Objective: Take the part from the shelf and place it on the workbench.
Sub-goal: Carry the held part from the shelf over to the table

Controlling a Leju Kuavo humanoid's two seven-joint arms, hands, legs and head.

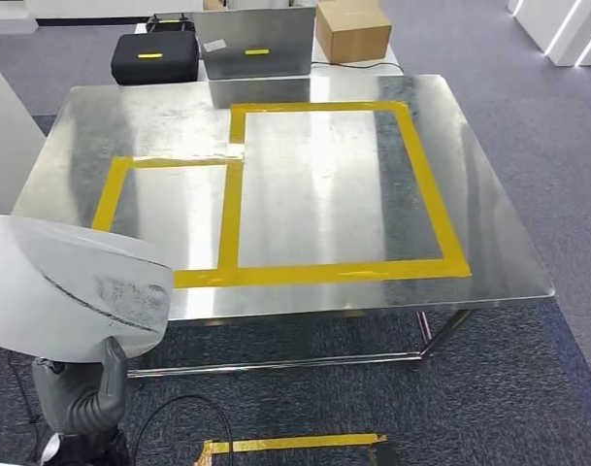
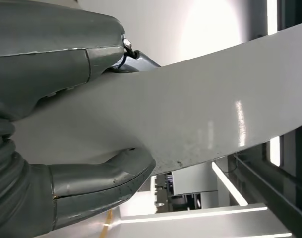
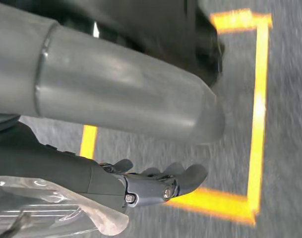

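The part (image 1: 65, 282) is a large white curved panel with a scuffed grey patch, low at the left, just in front of the workbench's near-left corner. My left hand (image 1: 87, 393) grips it from underneath. In the left wrist view the hand (image 2: 29, 84) clamps the panel (image 2: 202, 109) between thumb and fingers (image 2: 100, 181). The steel workbench (image 1: 490, 194) carries yellow tape (image 1: 230, 218) marking two rectangles with nothing on them. My right hand (image 3: 142, 183) hangs above grey carpet, its fingers stretched out and holding nothing.
Beyond the bench's far edge stand a black case (image 1: 154, 58), a grey laptop (image 1: 255, 44) and a cardboard box (image 1: 353, 29). A white panel (image 1: 7, 126) leans at the far left. Yellow floor tape (image 1: 292, 445) and a black cable (image 1: 182, 413) lie on the carpet before the bench.
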